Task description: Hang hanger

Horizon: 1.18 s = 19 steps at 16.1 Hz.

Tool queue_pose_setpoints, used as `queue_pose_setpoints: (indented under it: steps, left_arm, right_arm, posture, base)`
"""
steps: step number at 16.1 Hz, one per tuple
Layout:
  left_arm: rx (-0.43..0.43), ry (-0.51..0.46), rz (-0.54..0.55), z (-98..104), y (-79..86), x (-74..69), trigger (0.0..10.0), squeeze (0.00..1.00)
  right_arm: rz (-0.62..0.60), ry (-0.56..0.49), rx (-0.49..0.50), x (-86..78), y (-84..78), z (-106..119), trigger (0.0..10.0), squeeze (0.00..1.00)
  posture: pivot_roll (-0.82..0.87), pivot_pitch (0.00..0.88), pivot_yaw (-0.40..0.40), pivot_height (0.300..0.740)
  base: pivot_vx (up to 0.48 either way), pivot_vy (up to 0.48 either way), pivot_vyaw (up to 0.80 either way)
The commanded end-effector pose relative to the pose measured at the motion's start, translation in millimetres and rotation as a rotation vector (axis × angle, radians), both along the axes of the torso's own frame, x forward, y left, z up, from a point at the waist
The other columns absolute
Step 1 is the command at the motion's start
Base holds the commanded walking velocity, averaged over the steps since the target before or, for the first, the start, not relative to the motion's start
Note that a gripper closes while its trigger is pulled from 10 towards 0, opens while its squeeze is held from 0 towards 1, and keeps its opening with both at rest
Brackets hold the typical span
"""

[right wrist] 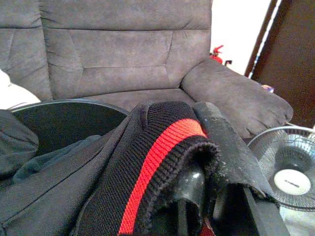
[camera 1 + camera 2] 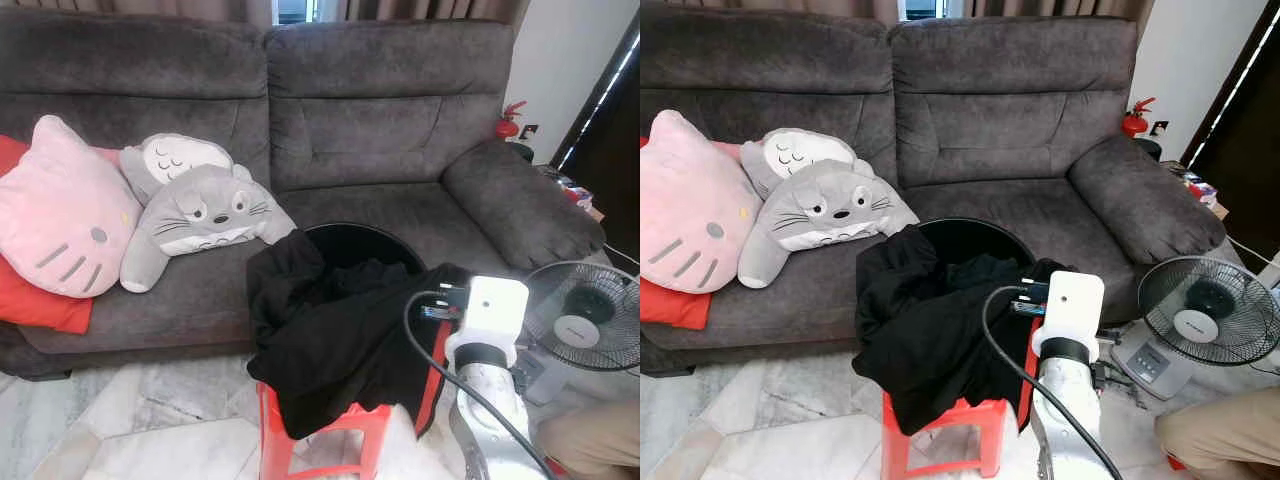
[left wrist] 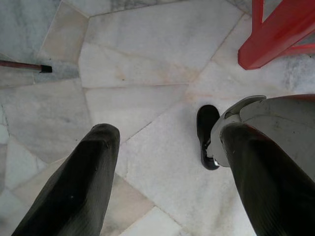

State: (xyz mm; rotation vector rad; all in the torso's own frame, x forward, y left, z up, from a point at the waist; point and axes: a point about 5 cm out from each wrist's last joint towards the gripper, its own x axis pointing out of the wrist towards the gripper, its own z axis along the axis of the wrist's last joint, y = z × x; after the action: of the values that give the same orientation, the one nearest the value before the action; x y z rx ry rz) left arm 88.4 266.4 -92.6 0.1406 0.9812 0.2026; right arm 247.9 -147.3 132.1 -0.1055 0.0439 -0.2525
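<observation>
A black garment [image 2: 330,340] with a red-striped knitted hem [image 1: 157,157] spills out of a round black basket [image 2: 360,232], which stands on a red plastic stool [image 2: 330,425] in front of the sofa. My right arm [image 2: 485,330] is raised at the basket's right side. In the right wrist view my right gripper [image 1: 216,206] is shut on the garment's hem, which drapes over its fingers and hides most of them. My left gripper [image 3: 167,162] hangs open above the marble floor, with nothing between its fingers.
A grey sofa [image 2: 380,130] carries a pink cat cushion [image 2: 60,210] and a grey plush [image 2: 200,215]. A floor fan [image 2: 585,315] stands close on the right, with a person's knee [image 2: 1220,430] beside it. A fire extinguisher [image 2: 508,122] is behind the armrest.
</observation>
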Motion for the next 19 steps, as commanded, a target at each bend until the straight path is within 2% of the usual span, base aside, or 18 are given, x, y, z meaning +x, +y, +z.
queue_pose_setpoints:
  steps: [1,19]
  left_arm:
    - [0.000,0.029,0.013,-2.0,0.4,-6.3,10.0,0.00]
    - [0.014,0.026,0.015,-0.9,2.4,-3.2,10.0,0.00]
  right_arm:
    - [0.000,-0.023,-0.002,0.6,0.9,5.8,10.0,0.00]
    - [0.018,-0.031,0.002,8.5,5.0,10.0,10.0,0.00]
  posture:
    - [0.02,0.000,-0.059,0.740]
    - [0.03,0.000,-0.056,0.740]
  base:
    - [-0.277,0.000,0.00]
    - [-0.298,0.000,0.00]
